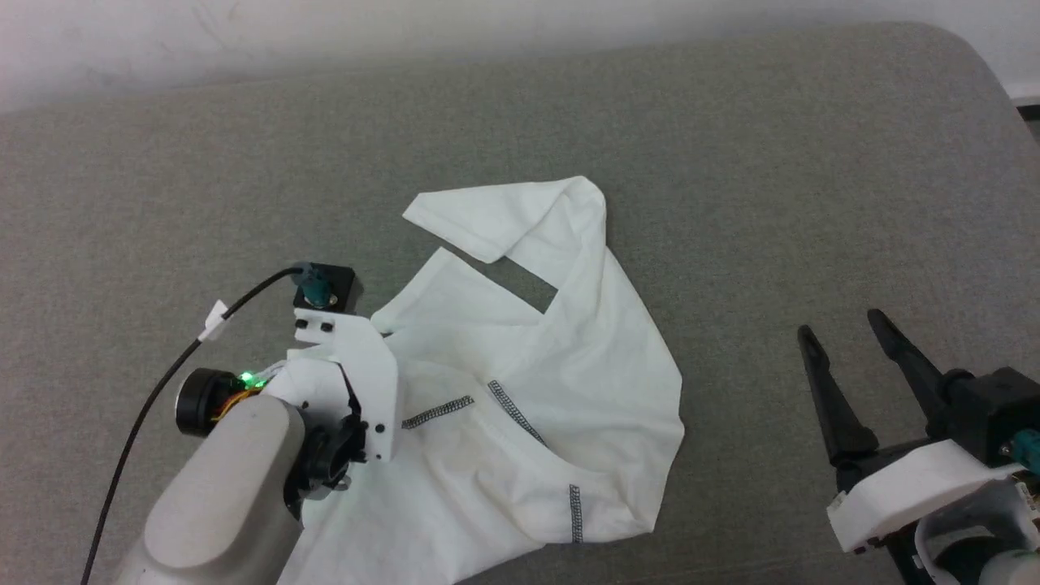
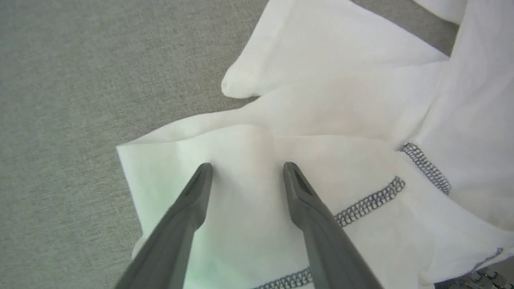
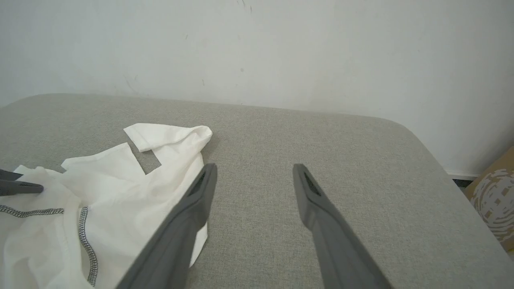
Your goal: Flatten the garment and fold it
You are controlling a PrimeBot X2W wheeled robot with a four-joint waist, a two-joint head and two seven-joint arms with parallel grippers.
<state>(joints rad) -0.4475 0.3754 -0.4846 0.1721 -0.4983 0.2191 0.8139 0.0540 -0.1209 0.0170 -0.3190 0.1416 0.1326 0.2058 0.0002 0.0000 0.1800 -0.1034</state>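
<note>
Cable (image 1: 142,414), black, runs up the left side of the head view to the left arm's wrist, where a green light (image 1: 248,378) glows. Next to it, the left gripper (image 2: 247,168) points down at the garment (image 1: 528,390), close to the cloth's left edge. Its two fingers stand apart with a low ridge of fabric between the tips, clamped on nothing; whether the tips touch the cloth I cannot tell.

The garment lies crumpled on the grey padded surface (image 1: 731,162), left of centre. Its long axis slants from the bottom edge beside the left arm up and to the right, toward the far side. At the far end a flap is folded over, its free corner pointing left, and a patch of grey shows in the gap below it. Dark zigzag stitching (image 1: 439,412) crosses the middle in short lines.

Further right, apart from the cloth, the right gripper (image 1: 842,327) hovers over bare surface, with its fingers spread, empty and pointing away from the robot. In the right wrist view a white wall (image 3: 281,48) rises behind the surface, and a brown printed box (image 3: 494,200) sits at the far right
</note>
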